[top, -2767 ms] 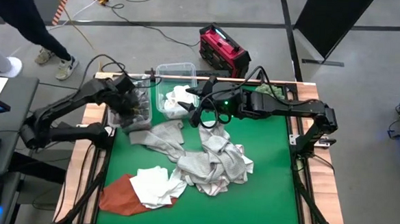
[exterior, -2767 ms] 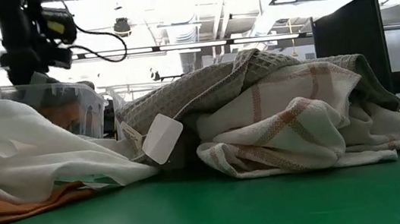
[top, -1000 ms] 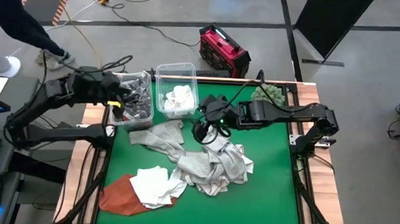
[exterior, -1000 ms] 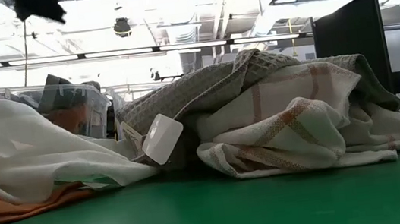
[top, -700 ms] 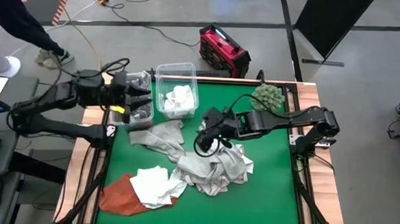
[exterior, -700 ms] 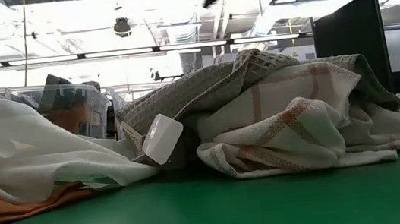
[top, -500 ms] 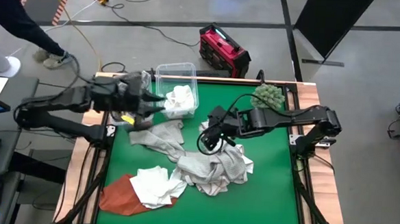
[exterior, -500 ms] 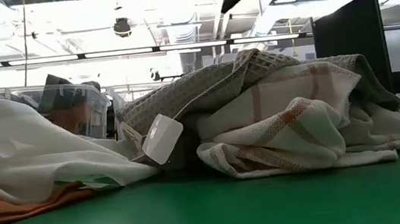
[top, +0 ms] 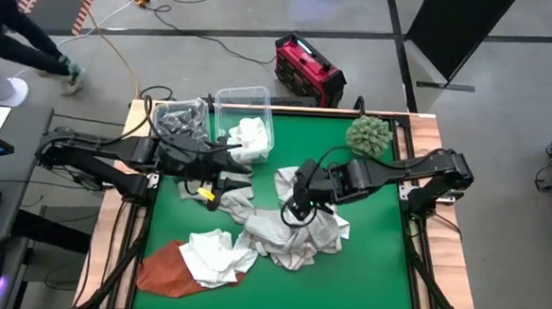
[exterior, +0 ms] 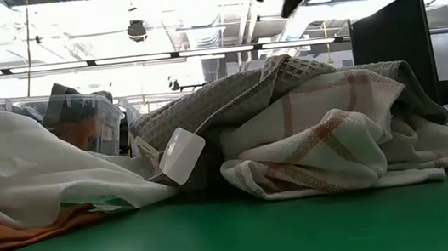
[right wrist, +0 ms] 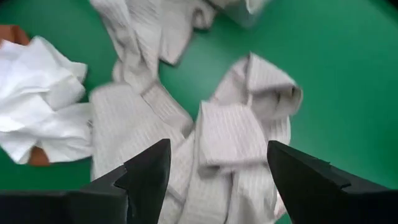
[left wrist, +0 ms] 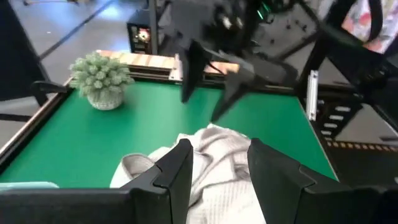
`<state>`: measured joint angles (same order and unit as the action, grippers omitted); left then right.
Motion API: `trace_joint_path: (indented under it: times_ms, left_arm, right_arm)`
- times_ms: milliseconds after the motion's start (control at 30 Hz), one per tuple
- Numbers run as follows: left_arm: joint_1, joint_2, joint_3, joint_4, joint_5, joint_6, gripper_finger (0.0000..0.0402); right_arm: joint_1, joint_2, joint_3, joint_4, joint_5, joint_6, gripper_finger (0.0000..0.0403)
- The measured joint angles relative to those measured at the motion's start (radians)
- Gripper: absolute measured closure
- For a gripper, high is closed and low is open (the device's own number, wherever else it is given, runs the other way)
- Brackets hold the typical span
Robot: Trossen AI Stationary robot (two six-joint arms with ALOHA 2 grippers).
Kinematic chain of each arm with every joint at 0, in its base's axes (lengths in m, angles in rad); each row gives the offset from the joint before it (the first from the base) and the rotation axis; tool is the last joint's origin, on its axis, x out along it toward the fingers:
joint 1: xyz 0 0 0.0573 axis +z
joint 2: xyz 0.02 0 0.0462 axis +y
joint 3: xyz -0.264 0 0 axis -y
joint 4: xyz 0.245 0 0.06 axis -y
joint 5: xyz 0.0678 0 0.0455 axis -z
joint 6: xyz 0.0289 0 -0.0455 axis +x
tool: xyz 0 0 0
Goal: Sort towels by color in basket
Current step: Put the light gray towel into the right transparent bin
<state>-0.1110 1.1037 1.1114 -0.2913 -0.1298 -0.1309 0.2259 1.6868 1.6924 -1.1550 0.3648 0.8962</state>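
Right gripper (top: 296, 210): your fingers spread wide, empty, poised over the checked towels (top: 295, 233) heaped mid-mat.
Left gripper (top: 239, 161): your fingers stand partly apart, nothing between them, above the mat beside the clear bins.
White towels (top: 216, 254): near the front edge, lying over the rust-orange towel (top: 161, 270).
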Motion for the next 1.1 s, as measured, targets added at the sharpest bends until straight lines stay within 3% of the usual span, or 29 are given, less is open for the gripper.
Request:
trace_joint_path:
  times_ms: [300,500,667,833,1000,1100]
  left_arm:
    - [-0.013,-0.011,0.0,-0.057,-0.01,-0.117,0.0258]
    - [0.004,-0.019,0.0,-0.179,-0.009,-0.18,0.0258]
    - [0.047,-0.017,0.004,-0.245,-0.009,-0.233,0.0258]
    - [0.154,-0.018,0.005,-0.26,-0.009,-0.258,0.0258]
    - [0.25,-0.018,0.005,-0.238,-0.01,-0.325,0.0258]
    - [0.278,-0.018,0.005,-0.206,-0.02,-0.341,0.0258]
  right_arm:
    - [0.189,-0.04,-0.1,0.015,-0.027,0.266,0.0113]
    - [0.244,-0.034,-0.219,0.022,-0.026,0.285,0.0113]
    - [0.212,-0.047,-0.403,0.136,-0.027,0.272,0.0113]
    - [0.126,-0.089,-0.57,0.447,-0.063,0.117,0.0113]
    - [0.029,-0.087,-0.613,0.497,-0.073,-0.148,0.0116]
    - [-0.037,-0.077,-0.623,0.556,-0.104,-0.372,0.0143]
